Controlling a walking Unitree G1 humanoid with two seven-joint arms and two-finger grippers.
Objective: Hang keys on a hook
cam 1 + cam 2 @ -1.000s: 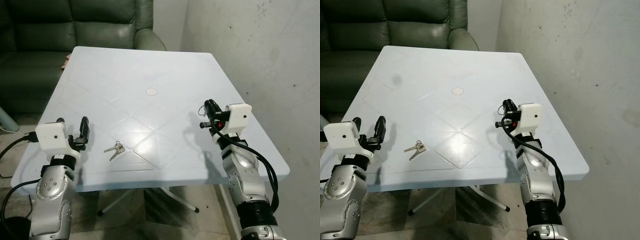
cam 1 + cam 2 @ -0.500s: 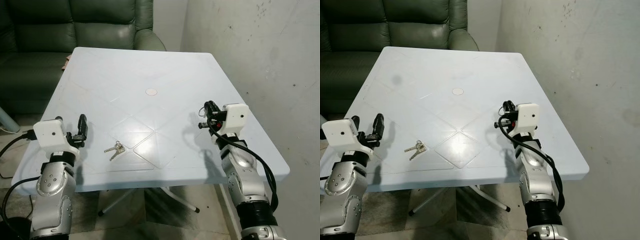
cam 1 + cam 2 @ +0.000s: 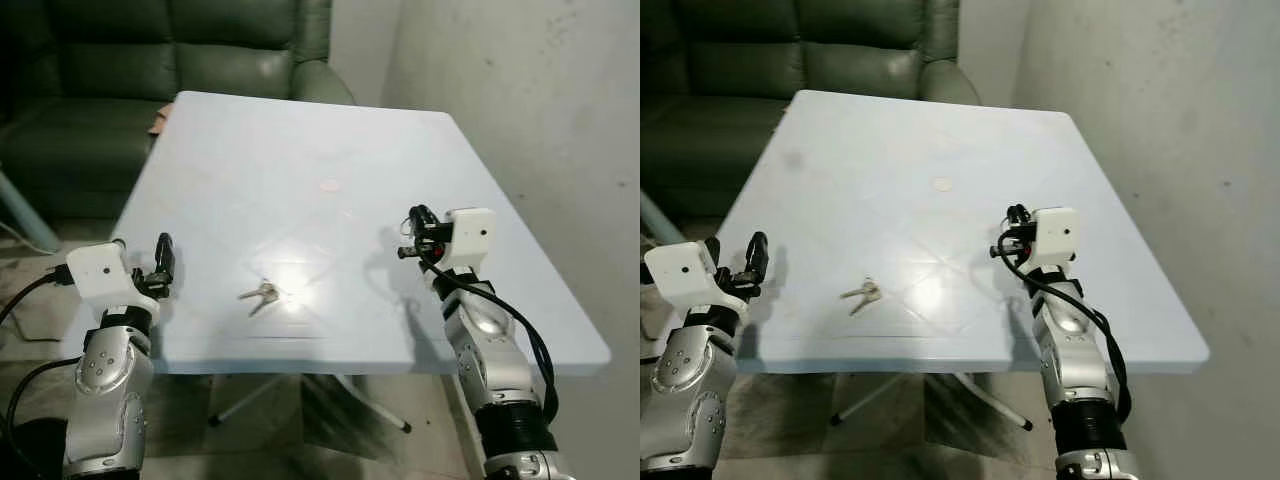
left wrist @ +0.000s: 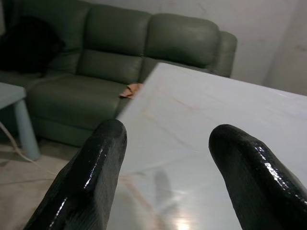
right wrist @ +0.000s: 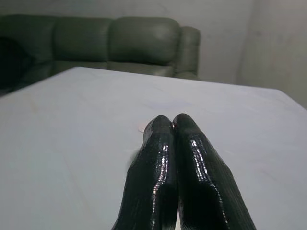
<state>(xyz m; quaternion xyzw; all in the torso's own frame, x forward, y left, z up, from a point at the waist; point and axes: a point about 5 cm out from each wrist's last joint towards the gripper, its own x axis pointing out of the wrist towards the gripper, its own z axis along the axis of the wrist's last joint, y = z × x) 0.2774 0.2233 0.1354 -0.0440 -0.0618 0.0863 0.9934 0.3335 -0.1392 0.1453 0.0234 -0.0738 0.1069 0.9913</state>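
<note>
No brand, label or writing could be read anywhere in these views. The keys point(image 3: 260, 294) lay flat on the pale blue table point(image 3: 300, 140), near its front edge and a little left of the middle, just beside a bright glare patch at their 3 o'clock.

The left gripper point(image 3: 163, 268) hovered over the table's front left corner, at about 9 o'clock from the keys and well apart from them; in the left wrist view its two black fingers point(image 4: 96, 167) stood clearly apart, with the green sofa point(image 4: 144, 43) beyond the table's far edge. The right gripper point(image 3: 415, 228) hung above the table at roughly 2 o'clock from the keys, also well apart from them, its fingers point(image 5: 158, 177) pressed together on a thin ring.

Compared with half a second earlier, the whole scene had slid toward the right of the head views, which indicates that the camera moved. The keys kept their spot on the table. The left gripper sat a touch lower and nearer the corner; the right gripper shifted a little at the same height with its fingers still together.
</note>
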